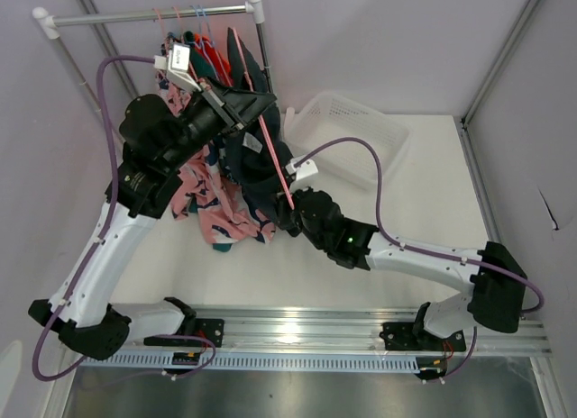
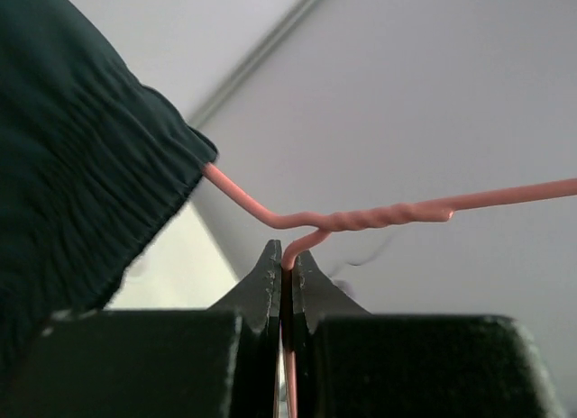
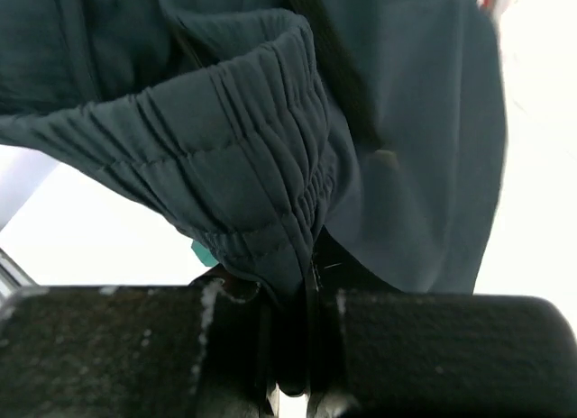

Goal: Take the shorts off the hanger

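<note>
Grey rail (image 1: 153, 15) up at the back left, with a bunch of bright clothes (image 1: 203, 53) hanging near its right-hand post. Just below, the left arm reaches up and across, and the pink printed shorts (image 1: 216, 202) droop beside it, their lower end down on the table (image 1: 433, 220). Now the left gripper (image 2: 287, 263): jaws pressed together on the pink wire hanger (image 2: 379, 216), pinching the wire right under its twisted neck. One arm of that wire slants off into a gathered waistband, so the dark shorts (image 1: 252, 161) are on the hanger, hanging in a heap between the two arms. Moving right, the right gripper (image 3: 302, 296) comes in low from the far side and is clamped on the elastic waistband of those dark shorts, a fold of cloth caught between its fingers. Further right, behind the right arm, a white basket (image 1: 361, 134) sits on the table, apart from the clothes
</note>
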`<control>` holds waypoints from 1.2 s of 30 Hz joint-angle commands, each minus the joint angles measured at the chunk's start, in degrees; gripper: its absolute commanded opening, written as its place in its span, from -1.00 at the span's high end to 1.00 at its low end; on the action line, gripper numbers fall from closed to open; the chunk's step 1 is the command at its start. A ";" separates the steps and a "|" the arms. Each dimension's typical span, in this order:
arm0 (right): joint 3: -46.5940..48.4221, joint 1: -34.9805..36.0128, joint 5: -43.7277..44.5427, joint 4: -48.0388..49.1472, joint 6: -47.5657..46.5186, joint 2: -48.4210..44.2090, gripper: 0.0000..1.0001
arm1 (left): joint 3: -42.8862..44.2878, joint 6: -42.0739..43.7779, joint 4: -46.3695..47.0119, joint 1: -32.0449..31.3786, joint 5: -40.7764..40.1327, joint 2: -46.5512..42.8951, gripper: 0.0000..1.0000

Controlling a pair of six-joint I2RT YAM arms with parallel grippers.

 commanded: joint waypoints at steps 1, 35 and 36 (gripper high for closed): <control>4.78 -2.34 -2.58 5.74 -1.01 2.61 1.00 | 2.97 -6.78 8.51 -0.70 5.41 -3.92 1.00; 67.57 -46.74 -22.98 -14.05 -4.00 36.89 1.00 | -3.91 13.05 -27.51 -31.99 -21.36 -13.78 1.00; 64.67 -46.74 -22.98 -12.99 -3.74 36.54 1.00 | 0.11 15.24 -30.75 -31.03 -22.26 -13.42 1.00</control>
